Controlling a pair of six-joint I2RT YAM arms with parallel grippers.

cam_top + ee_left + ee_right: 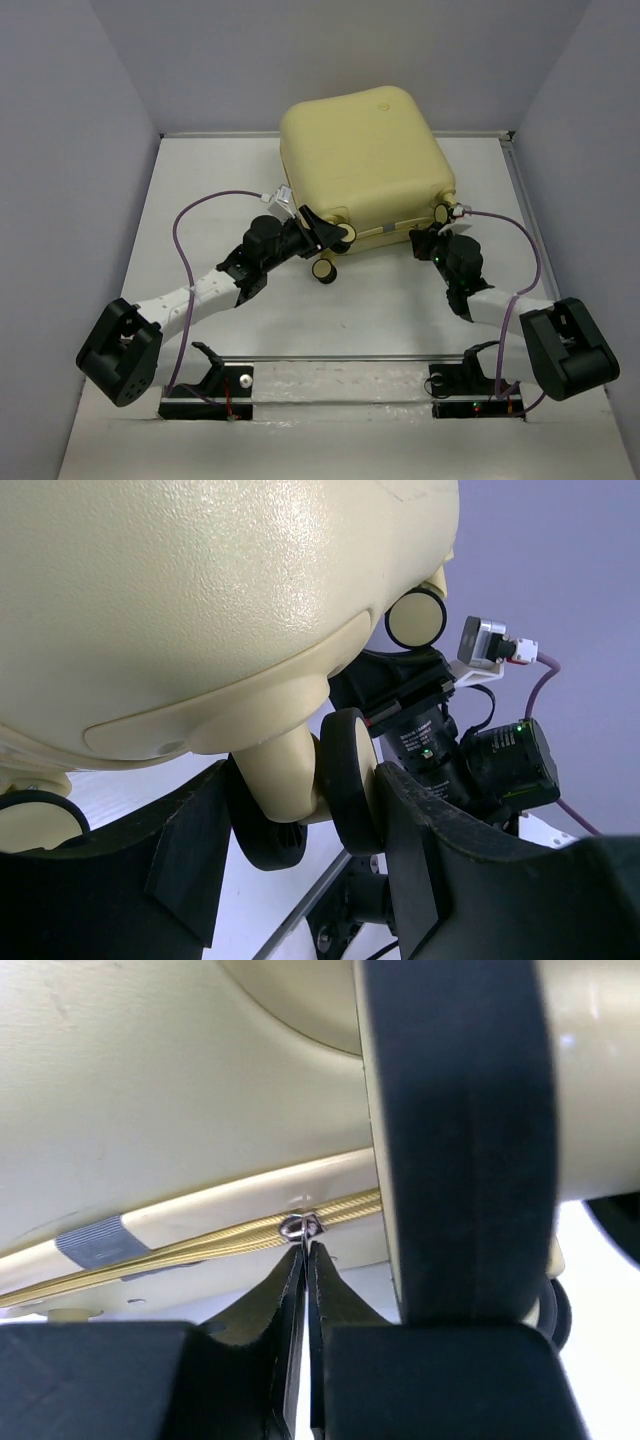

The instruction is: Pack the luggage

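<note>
Your luggage [365,160] sits in the upper middle of the top view, on the white desk [200,180]. It is the big pale yellow case, and it is closed. Its lower edge, the one with the wheels, faces the bottom of the frame, toward the arm bases.

Your left claw [328,236] is at the lower left corner of the luggage. Its two black fingers [420,860] stand apart, with a caster wheel [350,780] between them. In the left wrist view the fingers touch that caster on both sides, so the claw is clamped on it. A second wheel [323,270] sits just below it in the top view, on the desk and free of the claw.

Your right claw [428,243] is at the lower right corner of the luggage. In the right wrist view its fingers are pressed together. A small silver zipper pull [300,1226] sits right at their tips, and the tips pinch it. The pull hangs on the yellow zipper [200,1245], which runs from the lower left of that frame up toward the middle. A grey patch [98,1242] crosses the seam at the left of that frame. A wide black wheel [455,1140] fills the right side of that view, just beside the claw.

A purple cable [185,225] loops over the left arm in the left part of the top view.
</note>
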